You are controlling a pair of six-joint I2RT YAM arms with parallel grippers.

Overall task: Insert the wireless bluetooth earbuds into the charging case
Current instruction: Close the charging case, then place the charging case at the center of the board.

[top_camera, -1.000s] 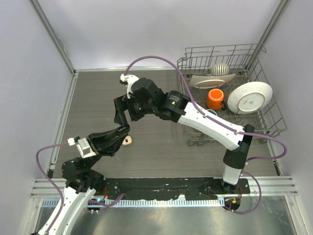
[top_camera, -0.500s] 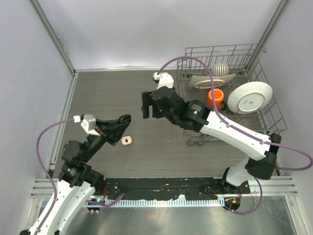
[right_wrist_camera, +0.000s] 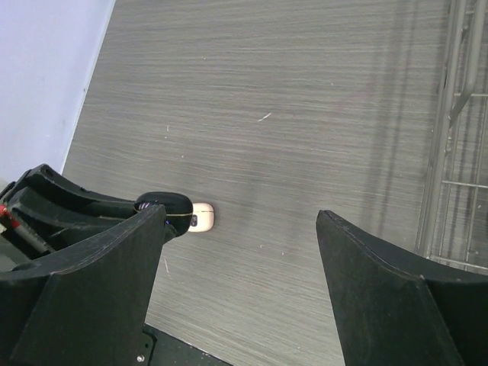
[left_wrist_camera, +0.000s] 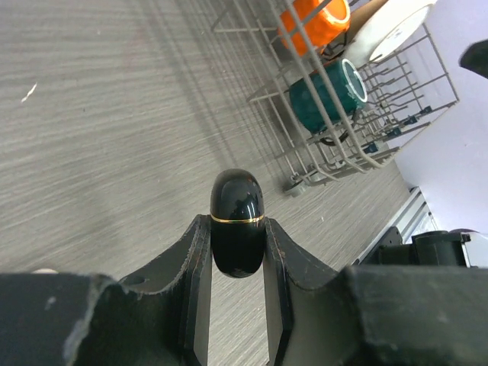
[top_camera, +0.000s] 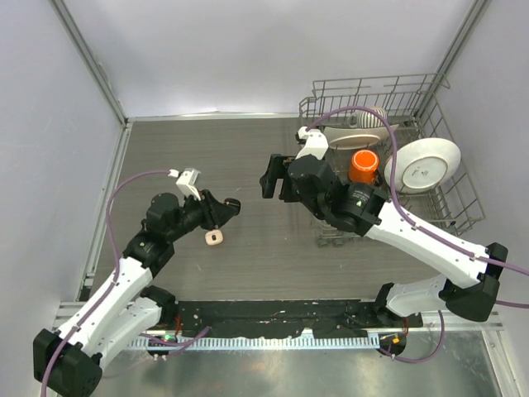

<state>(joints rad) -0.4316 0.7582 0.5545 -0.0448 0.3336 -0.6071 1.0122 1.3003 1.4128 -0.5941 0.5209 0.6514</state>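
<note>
My left gripper (top_camera: 227,207) is shut on a glossy black charging case with a thin gold seam (left_wrist_camera: 237,221), closed, held above the table. The case also shows in the top view (top_camera: 233,203) and in the right wrist view (right_wrist_camera: 164,206). A small white case (top_camera: 214,238) lies closed on the table just below the left gripper; it also shows in the right wrist view (right_wrist_camera: 201,216). My right gripper (top_camera: 279,180) is open and empty, in the air to the right of the black case. No earbuds are in view.
A wire dish rack (top_camera: 430,91) stands at the back right with an orange cup (top_camera: 362,165), a white plate (top_camera: 421,164) and a striped bowl. A green mug (left_wrist_camera: 328,90) lies in its near end. Grey walls close in the table.
My right gripper has drawn back to the right, away from the left gripper. My left gripper has moved right with the black case. The white case has not moved.
</note>
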